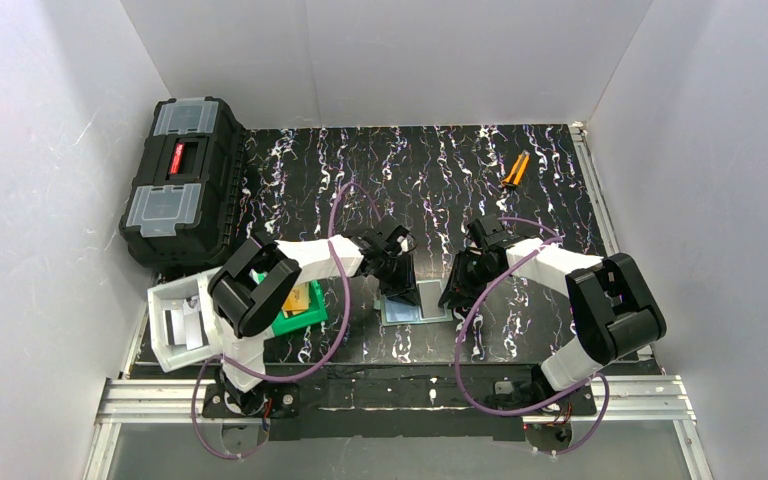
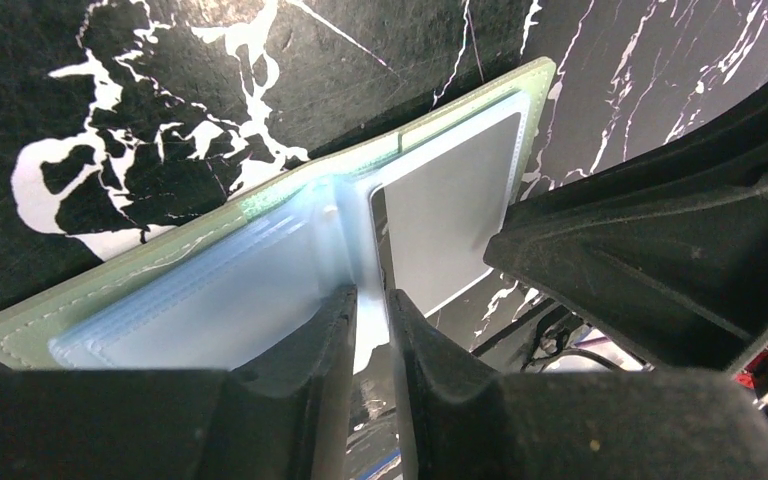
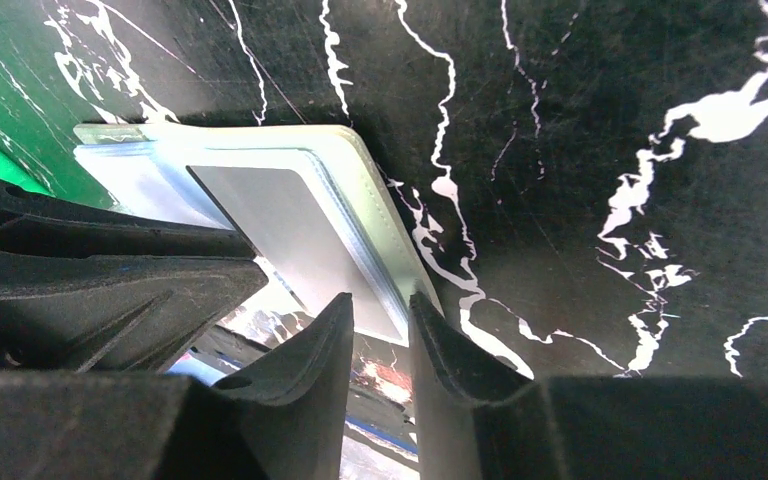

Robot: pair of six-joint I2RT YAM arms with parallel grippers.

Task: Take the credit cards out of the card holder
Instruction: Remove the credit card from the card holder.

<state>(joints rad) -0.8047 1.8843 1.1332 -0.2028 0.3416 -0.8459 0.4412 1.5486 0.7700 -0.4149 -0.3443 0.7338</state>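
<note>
With the card holder [image 1: 415,303] open on the surface [image 3: 610,120], the left gripper [image 2: 370,298] jaws a sliver apart astride its fold and the right gripper [image 3: 380,305] jaws narrowly parted at its panel edge (I cannot tell whether either grips), pin the fold and draw only the grey card [image 3: 290,220].

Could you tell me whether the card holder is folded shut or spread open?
Spread open: the card holder shows both pale inner panels.

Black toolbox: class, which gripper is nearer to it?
Left. The left gripper is over the left half of the card holder, to the right of the black toolbox. The right gripper is at the holder's right edge, farther away.
</note>
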